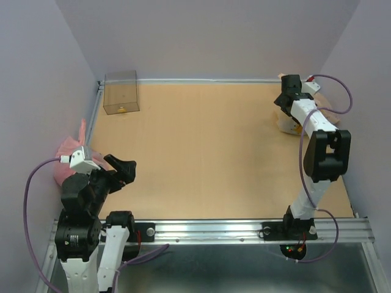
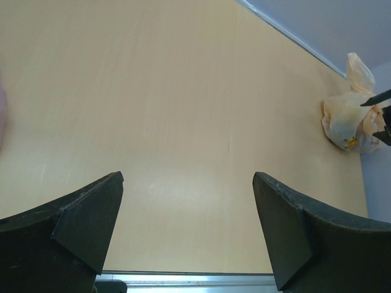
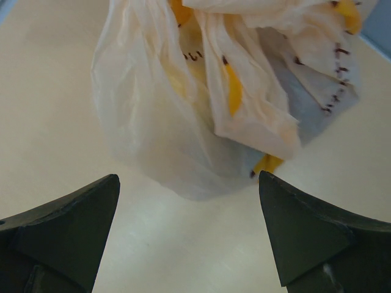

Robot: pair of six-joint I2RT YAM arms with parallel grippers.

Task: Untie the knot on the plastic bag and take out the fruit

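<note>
Overhead, top view: the bench (image 1: 208, 152) carries a clear box (image 1: 120, 91) at its far left corner and the bag (image 1: 286, 125) near its far right edge; a pink bag (image 1: 68, 155) lies off the bench's left edge; the left fingers (image 1: 125, 171) hang over the near left of the bench, well apart from the bag; the right arm reaches to the far right, its fingers (image 1: 283, 110) just above the bag and partly hiding it; how far either pair is spread cannot be told from this height.

Left wrist view: both fingers stand wide apart with only bare bench between them, holding nothing; the bag (image 2: 349, 119) sits far off at the right, close to the bench's rear edge, with one handle ear (image 2: 360, 70) standing up; dark tips of the right fingers enter at the frame's right edge, beside the bag.

Right wrist view: both fingers are spread wide and grip nothing; the bag (image 3: 183, 110) fills the upper frame just ahead of them, not between them, its thin film crumpled and printed with yellow marks (image 3: 233, 88); the knot cannot be made out; fruit cannot be told from the printing.
</note>
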